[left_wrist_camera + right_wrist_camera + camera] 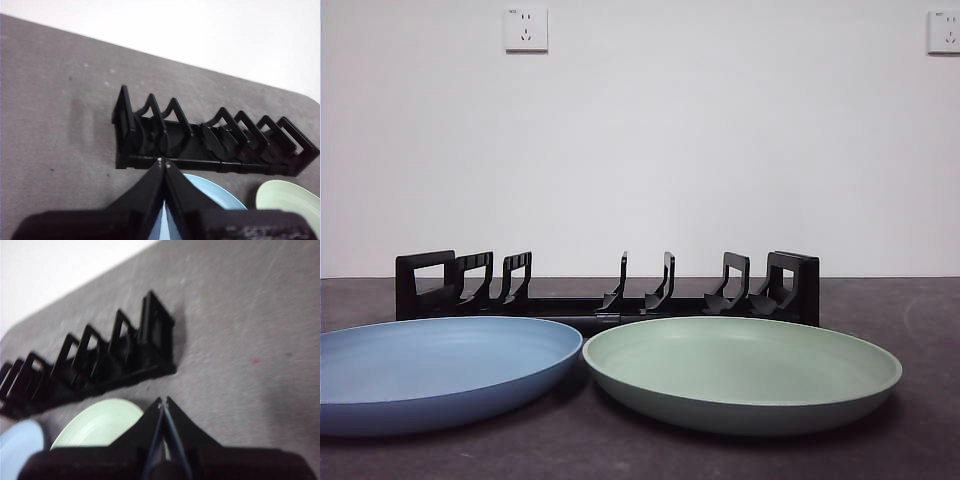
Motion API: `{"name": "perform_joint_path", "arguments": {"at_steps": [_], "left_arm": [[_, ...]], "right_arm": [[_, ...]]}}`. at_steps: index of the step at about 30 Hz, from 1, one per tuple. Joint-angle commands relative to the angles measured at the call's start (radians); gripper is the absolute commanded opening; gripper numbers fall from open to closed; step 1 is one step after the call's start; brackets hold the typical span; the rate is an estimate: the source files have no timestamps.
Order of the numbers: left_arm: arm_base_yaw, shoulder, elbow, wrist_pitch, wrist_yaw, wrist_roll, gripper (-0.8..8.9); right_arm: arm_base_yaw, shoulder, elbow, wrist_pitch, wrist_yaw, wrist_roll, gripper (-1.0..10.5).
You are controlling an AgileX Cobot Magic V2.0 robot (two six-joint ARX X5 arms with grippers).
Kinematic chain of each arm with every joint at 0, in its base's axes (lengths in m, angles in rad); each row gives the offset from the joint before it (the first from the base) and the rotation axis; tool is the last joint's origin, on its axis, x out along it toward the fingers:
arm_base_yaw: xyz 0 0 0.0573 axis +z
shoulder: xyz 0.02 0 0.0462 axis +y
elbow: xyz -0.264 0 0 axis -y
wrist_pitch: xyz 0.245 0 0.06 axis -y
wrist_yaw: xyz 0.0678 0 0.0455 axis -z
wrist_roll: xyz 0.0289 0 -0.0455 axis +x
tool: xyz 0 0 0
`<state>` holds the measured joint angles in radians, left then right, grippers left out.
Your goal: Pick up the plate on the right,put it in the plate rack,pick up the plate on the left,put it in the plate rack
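A green plate (742, 368) lies flat on the right and a blue plate (430, 365) lies flat on the left, almost touching at their rims. Behind them stands the long black plate rack (610, 292), with nothing in its prongs. My left gripper (163, 162) hovers shut in the air, well back from the rack (210, 142). My right gripper (163, 402) hovers shut short of the green plate (100, 422), well away from the rack. Neither gripper shows in the front view.
The dark grey table (920, 430) runs back to a white wall with two sockets (525, 29). Bare tabletop lies to the right of the rack (250, 340) and to its left (55, 110).
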<state>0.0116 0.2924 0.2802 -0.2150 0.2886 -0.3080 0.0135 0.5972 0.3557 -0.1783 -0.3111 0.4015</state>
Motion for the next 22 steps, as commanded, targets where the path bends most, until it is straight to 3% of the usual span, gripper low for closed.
{"name": "perform_joint_path", "arguments": {"at_steps": [1,4,6,10,12,13,15,22], "left_arm": [[0.003,0.08,0.039,0.001,0.039,-0.003,-0.06],[0.003,0.182,0.084,-0.003,0.122,-0.002,-0.06],[0.003,0.29,0.135,-0.022,0.253,-0.002,-0.06],[-0.011,0.477,0.245,-0.088,0.393,0.04,-0.05],[-0.023,0.541,0.288,-0.093,0.397,0.063,0.02],[-0.032,0.568,0.31,-0.094,0.393,0.068,0.24],[-0.05,0.615,0.347,-0.093,0.379,0.068,2.16],[-0.122,0.727,0.433,-0.095,0.305,0.074,2.51]], "right_arm": [[0.002,0.132,0.06,-0.013,-0.066,-0.061,-0.1],[0.002,0.269,0.132,-0.066,-0.119,-0.109,-0.1],[0.002,0.388,0.193,-0.132,-0.157,-0.151,-0.1],[0.028,0.568,0.283,-0.241,-0.17,-0.229,0.0],[0.059,0.626,0.296,-0.241,-0.169,-0.248,0.2],[0.077,0.652,0.298,-0.24,-0.169,-0.255,0.9],[0.118,0.7,0.302,-0.227,-0.153,-0.254,2.0],[0.204,0.83,0.302,-0.114,-0.094,-0.208,1.8]]}}
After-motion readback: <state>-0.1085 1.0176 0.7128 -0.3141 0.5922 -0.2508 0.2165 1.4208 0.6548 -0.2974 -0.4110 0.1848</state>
